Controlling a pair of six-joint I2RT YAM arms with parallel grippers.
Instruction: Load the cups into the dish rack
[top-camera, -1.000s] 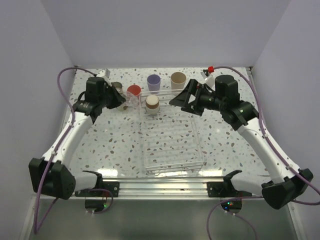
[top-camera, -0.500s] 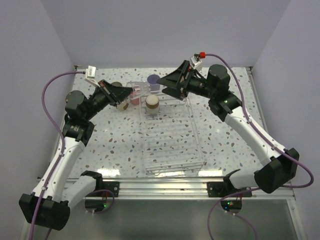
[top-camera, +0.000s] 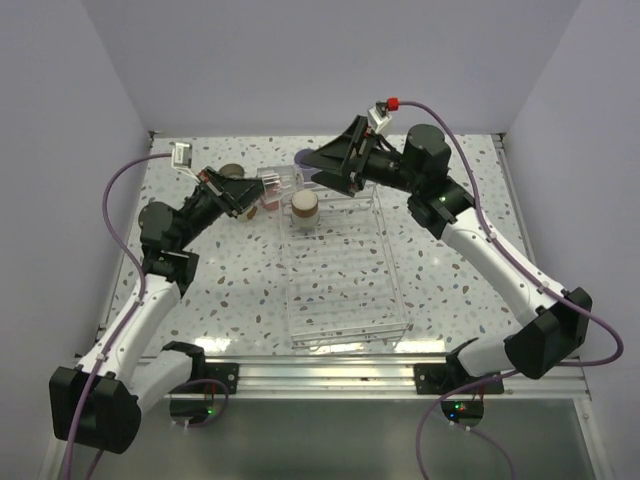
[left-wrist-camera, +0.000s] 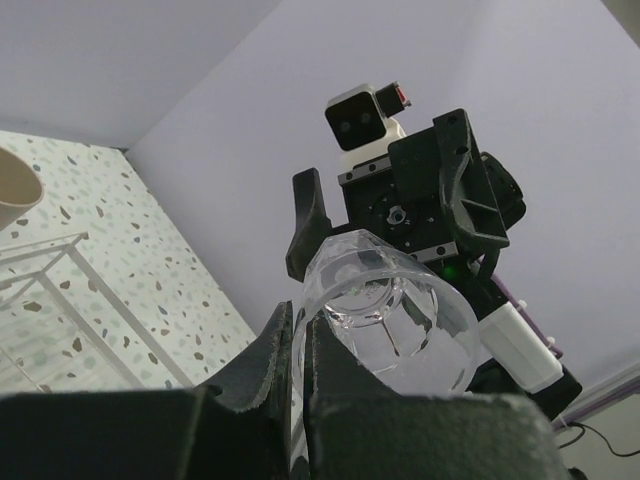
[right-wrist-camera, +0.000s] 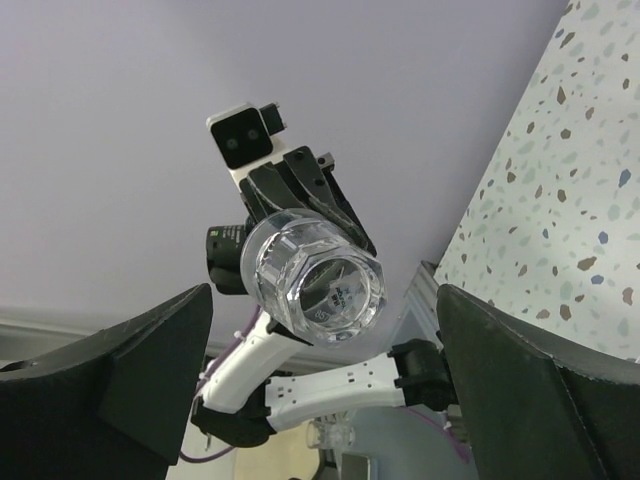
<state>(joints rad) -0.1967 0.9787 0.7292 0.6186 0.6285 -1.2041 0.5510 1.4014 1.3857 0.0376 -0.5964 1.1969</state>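
One cup (top-camera: 304, 207) in the rack (top-camera: 400, 287); left tool (top-camera: 265, 187) pinches clear cup (right-wrist-camera: 318, 285), right tool (top-camera: 322, 166) spread; other cups (top-camera: 232, 172) wait beyond.

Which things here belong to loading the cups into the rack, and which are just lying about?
Part of the job:
dish rack
clear cup, held by the left gripper
cream-based cup, standing in the rack
lavender cup
brown-grey cup
right gripper, open

Not part of it:
purple cables
metal rail along the near edge
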